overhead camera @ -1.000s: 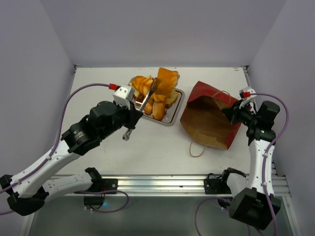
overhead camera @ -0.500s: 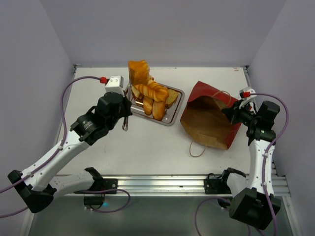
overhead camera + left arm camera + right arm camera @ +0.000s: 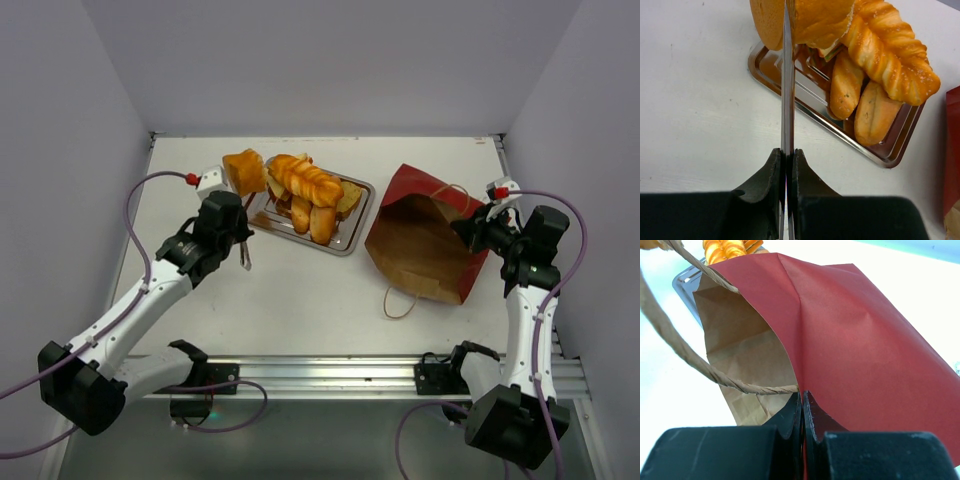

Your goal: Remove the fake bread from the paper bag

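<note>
Low in the left wrist view, clamps a thin grey strip point(image 3: 787, 75) between the pressed-together jaws of the left gripper point(image 3: 786, 152). Bears a bread chunk point(image 3: 815, 20) at the strip's far end, top centre, over the tray point(image 3: 810, 110) corner beside piled loaves point(image 3: 890, 55). Right of centre in the overhead frame, pinches the paper bag point(image 3: 865, 340) rim with the right gripper point(image 3: 802, 395).

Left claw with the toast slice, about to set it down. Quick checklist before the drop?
1. Left claw shut on the grey strip bearing the toast slice: ok.
2. Slice fully over the steel tray: cannot tell; it hangs at the tray's left end.
3. Bare spot on the tray under that end: ok.
4. Right claw shut on the paper bag rim: ok.
5. Bag emptied: cannot tell; the top view shows only tan lining, the deep end is unseen.
</note>
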`<state>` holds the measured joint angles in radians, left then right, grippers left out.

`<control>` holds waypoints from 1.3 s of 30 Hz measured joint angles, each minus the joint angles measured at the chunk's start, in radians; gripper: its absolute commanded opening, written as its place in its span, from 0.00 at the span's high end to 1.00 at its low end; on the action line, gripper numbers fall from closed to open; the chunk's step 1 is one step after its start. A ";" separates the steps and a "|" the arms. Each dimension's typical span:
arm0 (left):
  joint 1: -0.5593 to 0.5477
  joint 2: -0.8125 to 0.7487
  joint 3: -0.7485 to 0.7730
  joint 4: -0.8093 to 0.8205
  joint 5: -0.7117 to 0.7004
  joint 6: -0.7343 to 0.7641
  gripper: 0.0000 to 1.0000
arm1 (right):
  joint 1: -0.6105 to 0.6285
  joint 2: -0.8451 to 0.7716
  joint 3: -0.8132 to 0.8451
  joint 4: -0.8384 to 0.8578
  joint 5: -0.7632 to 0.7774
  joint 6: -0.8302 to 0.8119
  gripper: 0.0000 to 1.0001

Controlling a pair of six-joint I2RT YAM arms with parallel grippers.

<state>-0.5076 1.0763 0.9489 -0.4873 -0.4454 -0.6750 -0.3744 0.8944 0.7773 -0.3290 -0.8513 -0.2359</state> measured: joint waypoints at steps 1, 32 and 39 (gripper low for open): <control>0.013 0.003 -0.013 0.006 0.010 -0.006 1.00 | 0.000 0.000 0.000 0.000 0.000 0.000 0.98; 0.121 0.087 -0.185 0.194 0.234 -0.047 1.00 | 0.000 0.000 0.000 0.000 0.000 0.000 0.98; 0.121 0.086 -0.203 0.224 0.256 -0.048 1.00 | 0.000 0.000 0.000 0.000 0.000 0.000 0.98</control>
<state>-0.3862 1.1622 0.7464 -0.2634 -0.1894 -0.7231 -0.3744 0.8940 0.7773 -0.3290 -0.8516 -0.2363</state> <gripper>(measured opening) 0.091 0.030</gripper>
